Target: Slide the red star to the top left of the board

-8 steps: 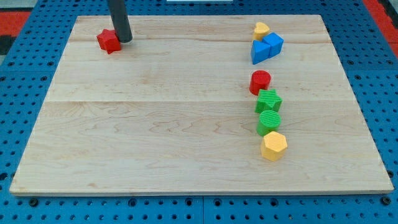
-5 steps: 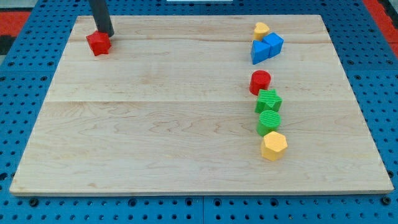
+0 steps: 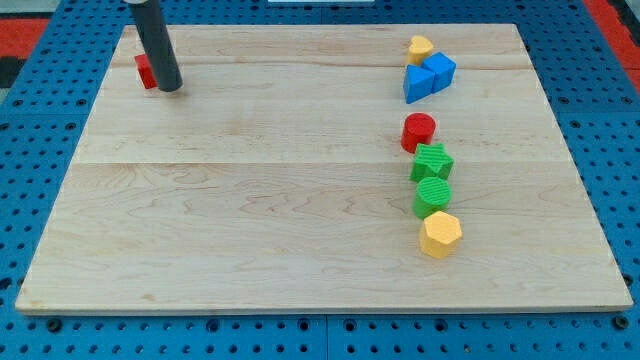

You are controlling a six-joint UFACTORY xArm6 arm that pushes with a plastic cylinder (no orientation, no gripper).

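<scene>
- The red star (image 3: pixel 145 70) sits in the far left corner region of the wooden board (image 3: pixel 300 200), close to the left edge and a little in from the far edge. The rod hides most of it; only a red sliver shows on the rod's left side.
- The arm carries no pincer, so there is nothing to be released or clenched: it ends in a dark rod, and its tip (image 3: pixel 169 88) rests on the board just to the right of the star and slightly nearer the viewer.
- The relation that matters: the star lies to the left of the tip and a touch farther away. Whether the tip touches the star cannot be told, since the rod covers the contact side.
- Judged from this, a push leftward and away would carry the star deeper into the corner, though little board is left on that side, so any further push should be short.
- The task looks nearly or wholly done, the star being already at the top left.
- Well apart on the right side stand the other blocks: a yellow block (image 3: pixel 420 48), two blue blocks (image 3: pixel 428 77), a red cylinder (image 3: pixel 418 131), a green star (image 3: pixel 432 161), a green cylinder (image 3: pixel 432 196) and a yellow hexagon (image 3: pixel 440 234). None lies in the path.
</scene>
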